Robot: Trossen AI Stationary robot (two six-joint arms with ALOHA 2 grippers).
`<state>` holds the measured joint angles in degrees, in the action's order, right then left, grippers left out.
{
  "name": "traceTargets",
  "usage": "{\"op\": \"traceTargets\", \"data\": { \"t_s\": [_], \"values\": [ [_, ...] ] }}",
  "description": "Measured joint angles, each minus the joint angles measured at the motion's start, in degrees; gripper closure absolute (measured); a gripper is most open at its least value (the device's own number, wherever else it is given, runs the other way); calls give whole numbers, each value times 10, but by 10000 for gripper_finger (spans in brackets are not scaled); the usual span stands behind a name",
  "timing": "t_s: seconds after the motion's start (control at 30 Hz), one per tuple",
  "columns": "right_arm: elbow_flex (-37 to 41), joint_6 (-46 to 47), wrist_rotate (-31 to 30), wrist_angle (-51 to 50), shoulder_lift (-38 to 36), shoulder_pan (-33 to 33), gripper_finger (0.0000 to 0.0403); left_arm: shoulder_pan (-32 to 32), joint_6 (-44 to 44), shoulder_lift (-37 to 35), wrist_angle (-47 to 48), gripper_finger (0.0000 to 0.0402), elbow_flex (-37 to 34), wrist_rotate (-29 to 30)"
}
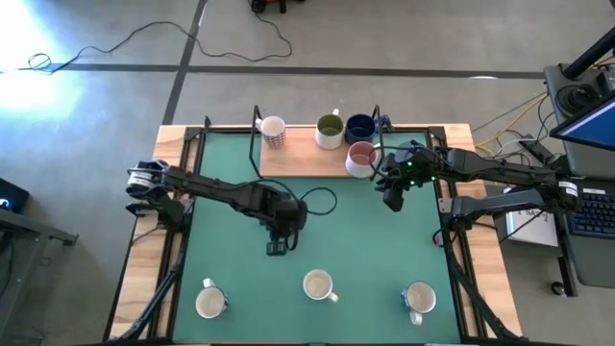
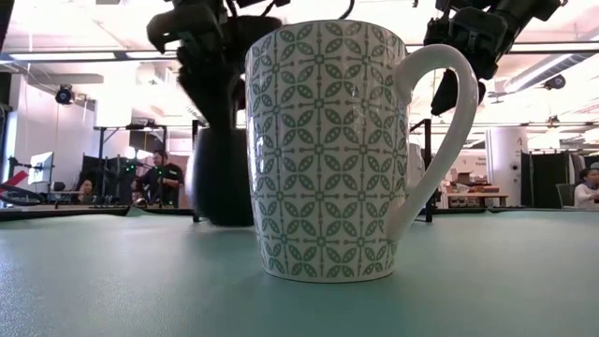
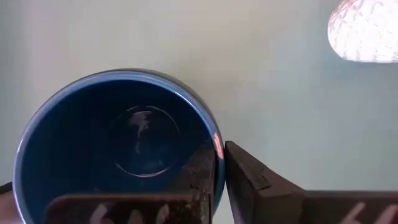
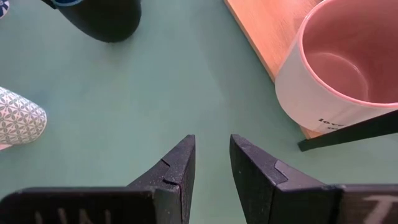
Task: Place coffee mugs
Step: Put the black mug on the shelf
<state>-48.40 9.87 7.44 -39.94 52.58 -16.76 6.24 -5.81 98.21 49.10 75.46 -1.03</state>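
Mugs half placed: my left hand (image 1: 277, 248) clamps a dark blue mug's rim (image 3: 214, 146); four mugs (image 1: 330, 130) beyond it on the board (image 1: 298, 159); my right hand (image 4: 211, 163) hangs apart.

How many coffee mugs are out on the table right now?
8. Four sit on the wooden board: white patterned, olive-green inside, dark blue, pink inside. Three white ones line the near edge. The left gripper pinches another dark blue mug's rim.
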Motion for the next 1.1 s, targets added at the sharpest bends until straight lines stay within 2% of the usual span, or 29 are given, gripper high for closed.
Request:
{"op": "traceTargets", "data": {
  "t_s": [0.33,0.47,0.77,1.1],
  "values": [
    [0,0,0,0,0,0,314,-40,242,0,2,399,26,-15],
    [0,0,0,0,0,0,314,-70,281,0,4,400,26,-20],
    [0,0,0,0,0,0,314,-132,377,0,32,401,45,-94],
    [0,0,0,0,0,0,314,-188,471,0,99,397,90,-101]
  ]
}}
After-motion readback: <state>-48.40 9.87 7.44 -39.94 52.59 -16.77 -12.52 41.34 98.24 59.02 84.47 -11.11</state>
